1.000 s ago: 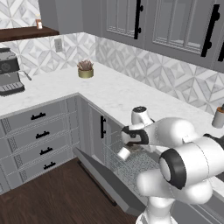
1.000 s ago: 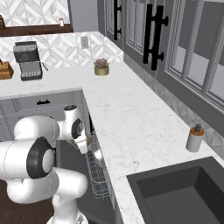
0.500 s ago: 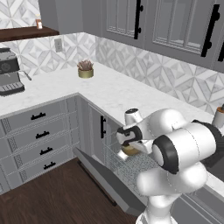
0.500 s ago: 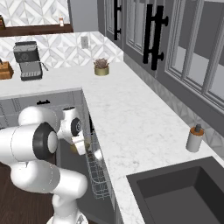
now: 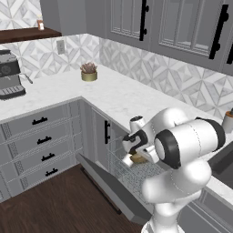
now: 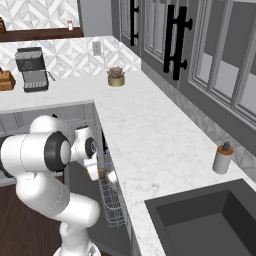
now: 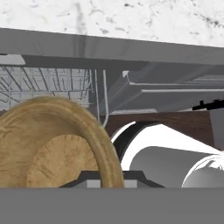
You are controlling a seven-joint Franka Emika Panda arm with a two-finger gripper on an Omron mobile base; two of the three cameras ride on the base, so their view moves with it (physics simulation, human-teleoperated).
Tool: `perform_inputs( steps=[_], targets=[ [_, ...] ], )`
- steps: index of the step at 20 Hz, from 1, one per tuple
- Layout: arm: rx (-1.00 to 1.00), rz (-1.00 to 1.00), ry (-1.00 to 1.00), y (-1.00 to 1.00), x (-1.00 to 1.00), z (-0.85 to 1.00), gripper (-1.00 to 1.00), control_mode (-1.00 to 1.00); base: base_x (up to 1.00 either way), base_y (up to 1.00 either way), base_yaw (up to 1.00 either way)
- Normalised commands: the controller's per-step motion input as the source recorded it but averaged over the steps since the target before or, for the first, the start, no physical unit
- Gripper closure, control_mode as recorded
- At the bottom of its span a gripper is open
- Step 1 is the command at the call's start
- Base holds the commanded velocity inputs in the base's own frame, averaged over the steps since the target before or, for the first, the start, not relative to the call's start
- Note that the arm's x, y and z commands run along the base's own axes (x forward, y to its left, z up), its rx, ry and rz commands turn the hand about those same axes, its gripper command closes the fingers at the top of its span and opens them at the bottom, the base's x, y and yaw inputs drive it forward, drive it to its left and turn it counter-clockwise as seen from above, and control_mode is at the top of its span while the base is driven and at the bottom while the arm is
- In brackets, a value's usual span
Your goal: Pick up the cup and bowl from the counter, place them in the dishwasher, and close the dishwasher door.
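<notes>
My gripper (image 5: 135,154) is shut on the rim of the brown wooden bowl (image 5: 139,158), holding it over the grey wire rack (image 5: 136,175) of the open dishwasher. In the hand view the bowl (image 7: 52,144) shows its open side at the left, with rack wires (image 7: 48,87) behind it and the counter's (image 7: 131,15) top and front edge above. From the right base view the bowl (image 6: 101,173) hangs below the hand at the rack (image 6: 112,205). Beside it sits a small white shape that looks like the cup (image 6: 112,176). The dishwasher door (image 5: 109,186) lies dropped open.
A gold pot with a plant (image 5: 88,73) and a coffee machine (image 5: 9,75) stand far back on the counter (image 5: 113,93). A soap dispenser (image 6: 222,157) stands near the dark sink (image 6: 210,220). Grey drawers (image 5: 41,141) flank the open door on the left.
The arm's elbow has swung round and moved farther from the cameras. The hand with the bowl has shifted only slightly and stays over the rack.
</notes>
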Motion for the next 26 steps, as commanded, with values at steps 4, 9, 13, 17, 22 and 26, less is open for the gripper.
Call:
perform_inputs(
  steps=[4, 9, 13, 17, 22, 26],
  targets=[
    [0.0, -0.09, -0.03, -0.13, -0.02, -0.31, 1.0, -1.0, 0.0, 0.0, 0.0],
    [0.0, -0.05, 0.0, 0.0, 0.0, -0.31, 1.0, -1.0, 0.0, 0.0, 0.0],
    [0.0, -0.05, 0.0, 0.0, 0.0, -0.17, 1.0, -1.0, 0.0, 0.0, 0.0],
    [0.0, -0.04, 0.0, 0.0, 0.11, -0.2, 1.0, -1.0, 0.0, 0.0, 0.0],
    [0.0, 0.0, 0.0, 0.0, 0.26, -0.24, 1.0, -1.0, 0.0, 0.0, 0.0],
    [0.0, 0.0, 0.0, 0.0, 0.3, -0.16, 1.0, -1.0, 0.0, 0.0, 0.0]
  ],
)
